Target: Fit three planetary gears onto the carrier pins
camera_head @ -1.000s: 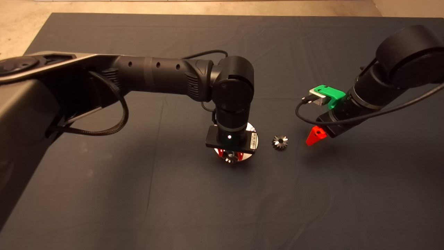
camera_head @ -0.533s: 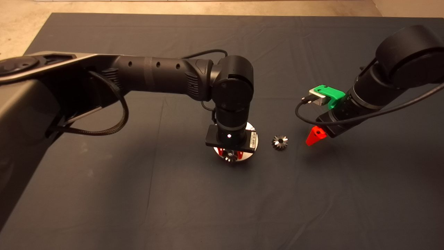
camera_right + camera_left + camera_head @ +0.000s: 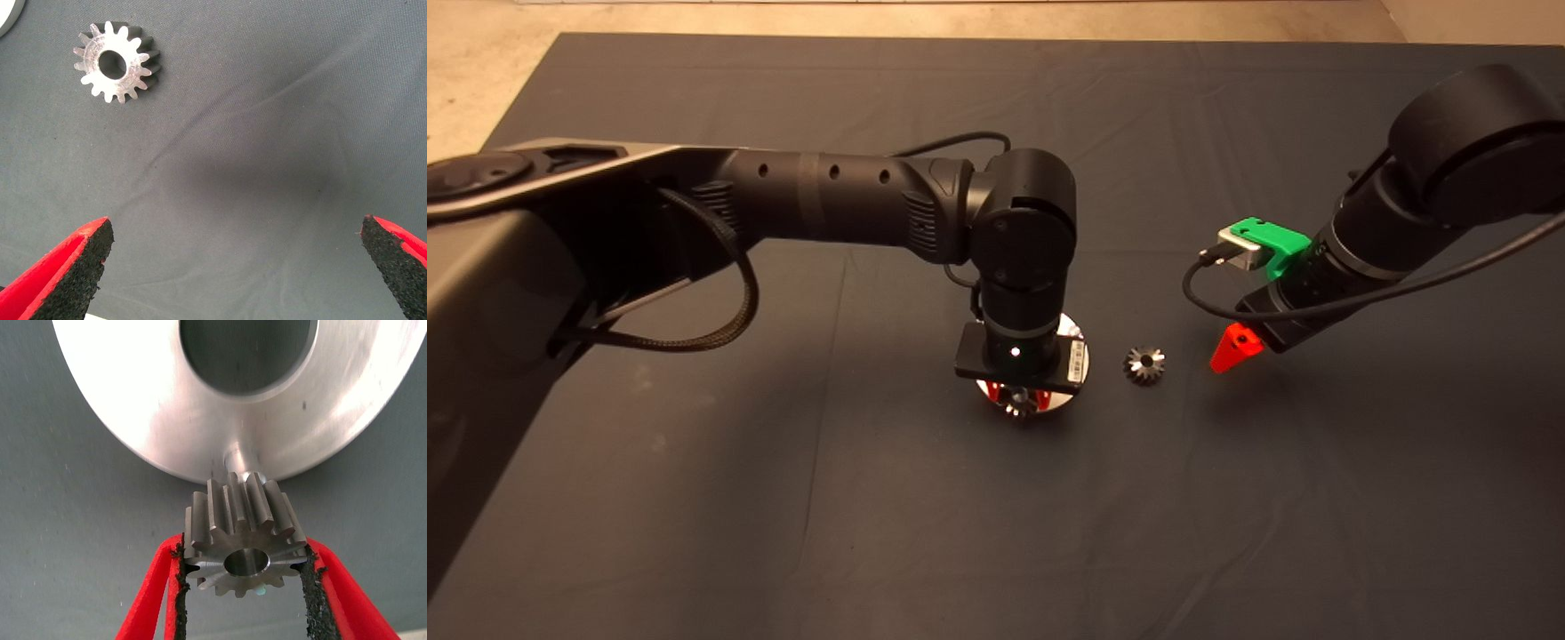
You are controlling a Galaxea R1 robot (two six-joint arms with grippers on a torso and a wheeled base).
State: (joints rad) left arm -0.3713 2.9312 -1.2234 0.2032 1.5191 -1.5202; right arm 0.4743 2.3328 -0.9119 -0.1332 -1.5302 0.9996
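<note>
L gripper [image 3: 244,577] clamps planetary gear [image 3: 244,537] just over carrier pin [image 3: 235,458] at disc [image 3: 167,413] edge; center bore, lower straight; R gripper [image 3: 233,267] open, idle nr spare gear [image 3: 117,61] on mat [image 3: 871,498].

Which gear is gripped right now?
The gear over the disc, clamped by the left tool. The other gear lies loose on the mat, right tool open.

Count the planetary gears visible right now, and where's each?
2. One gear is clamped in the left gripper over the disc, by a pin. The loose gear lies on the mat between the disc and the open right gripper. A third may be hidden.
</note>
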